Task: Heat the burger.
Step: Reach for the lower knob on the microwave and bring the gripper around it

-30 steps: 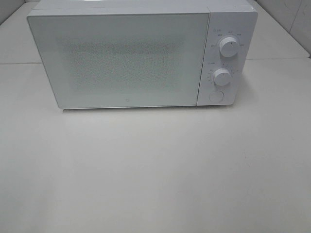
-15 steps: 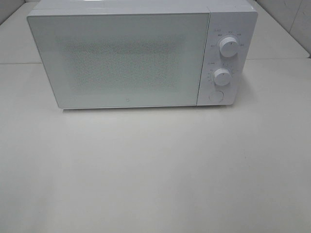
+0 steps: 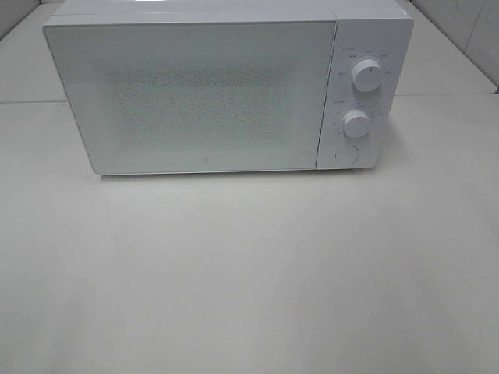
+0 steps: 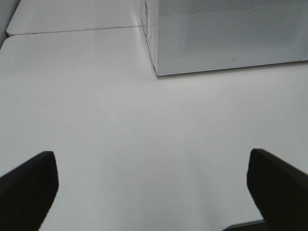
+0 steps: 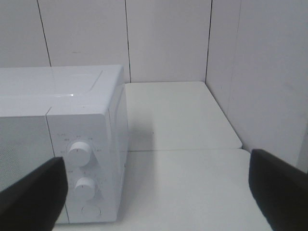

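No burger in any view. It's either off-frame or behind the door (image 3: 195, 93); the mesh is opaque, so I can't tell which.

The microwave (image 3: 374, 23) sits at the back of the table (image 3: 249, 273) with the door shut. Both end effectors are spread wide and empty. The left gripper (image 4: 151, 161) is over bare table, short of the microwave's left front corner. The right gripper (image 5: 156, 161) faces the control-panel end. Neither arm shows in the high view.

My read of the step in hand: get the door open.
- The round button (image 3: 347, 154) under the lower knob (image 3: 356, 123) looks like the release, and the right arm is nearer.
- Close the jaws first so one blunt tip does the pressing.
- Hit the button centre square-on and stay clear of the lower knob just above it.
- The door probably hinges on the left, so keep the left arm out of its swing.
- The box may slide back on the smooth top, so press slowly.
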Controlling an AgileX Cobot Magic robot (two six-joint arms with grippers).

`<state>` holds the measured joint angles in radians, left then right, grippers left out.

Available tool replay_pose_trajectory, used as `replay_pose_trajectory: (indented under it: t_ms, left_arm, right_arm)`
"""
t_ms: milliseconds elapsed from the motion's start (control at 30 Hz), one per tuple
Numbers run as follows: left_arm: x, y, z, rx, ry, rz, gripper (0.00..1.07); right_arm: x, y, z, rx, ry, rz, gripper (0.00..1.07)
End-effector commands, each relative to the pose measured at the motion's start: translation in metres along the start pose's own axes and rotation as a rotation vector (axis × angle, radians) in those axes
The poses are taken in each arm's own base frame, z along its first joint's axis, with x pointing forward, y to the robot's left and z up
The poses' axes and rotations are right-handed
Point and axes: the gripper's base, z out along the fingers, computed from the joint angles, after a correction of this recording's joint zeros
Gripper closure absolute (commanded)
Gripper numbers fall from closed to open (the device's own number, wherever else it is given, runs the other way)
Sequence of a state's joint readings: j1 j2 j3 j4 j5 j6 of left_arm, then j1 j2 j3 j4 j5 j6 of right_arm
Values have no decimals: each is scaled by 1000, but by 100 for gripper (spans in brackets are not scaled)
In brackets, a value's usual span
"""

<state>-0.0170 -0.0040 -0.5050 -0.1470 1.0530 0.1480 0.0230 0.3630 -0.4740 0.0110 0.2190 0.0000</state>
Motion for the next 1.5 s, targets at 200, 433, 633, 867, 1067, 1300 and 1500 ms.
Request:
replay_pose_trajectory:
  t_ms: [200,433,633,867,1067,1300,1500]
  left_arm:
    - [1,-1,-3,5,-34,-5,4]
    - [1,-1,-3,5,-34,-5,4]
    - [1,-1,-3,5,-34,-5,4]
    - [1,-1,-3,5,-34,-5,4]
    - [1,-1,-3,5,-34,-5,4]
    - [1,-1,-3,5,-34,-5,4]
    - [1,-1,-3,5,-34,-5,4]
  right_arm:
    - [18,-1,67,3,-130,-17,9]
    - [45,-1,107,3,-138,-11,9]
    - [71,-2,145,0,-155,17,10]
    - [100,-2,171,-4,-168,67,10]
    - [116,2,179,-38,-159,56,10]
    - [120,26,178,-46,-141,94,10]
    - [123,54,172,1,-121,67,11]
